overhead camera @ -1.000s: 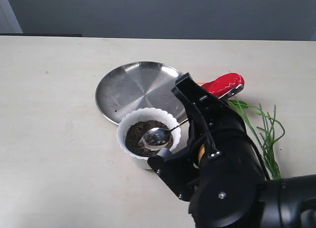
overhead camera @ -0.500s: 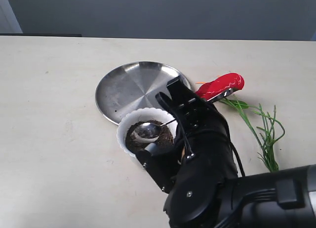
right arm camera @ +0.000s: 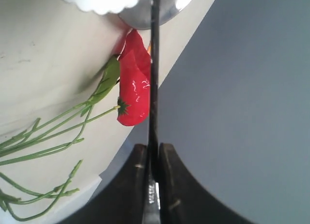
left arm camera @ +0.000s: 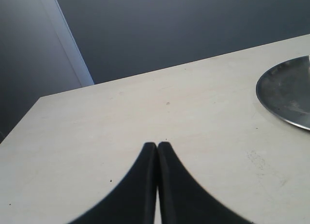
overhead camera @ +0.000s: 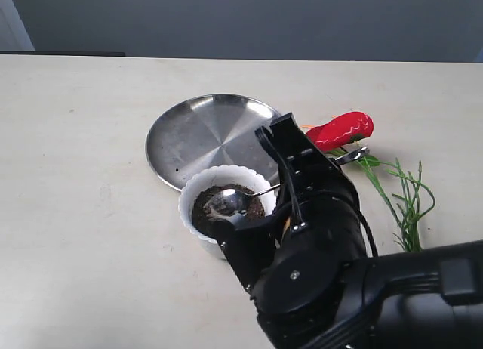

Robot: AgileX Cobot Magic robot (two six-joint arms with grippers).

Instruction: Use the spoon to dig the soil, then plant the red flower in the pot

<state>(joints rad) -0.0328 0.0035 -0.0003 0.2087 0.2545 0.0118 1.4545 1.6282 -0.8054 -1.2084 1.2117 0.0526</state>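
Observation:
The white scalloped pot stands in front of the steel plate, filled with dark soil. The silver spoon has its bowl down in the soil, and its thin handle runs back between the fingers of my right gripper, which is shut on it. In the exterior view that gripper hangs over the pot's right rim. The red flower lies on the table right of the plate, its green stems trailing toward the front. My left gripper is shut on nothing, above bare table.
The wide round steel plate lies just behind the pot and touches it. My right arm's black bulk fills the lower right of the exterior view. The flower's red petals and leaf lie close beside the spoon handle.
The spoon bowl has slid from the pot's right side toward its middle and back, staying in the soil. My right gripper moved slightly down.

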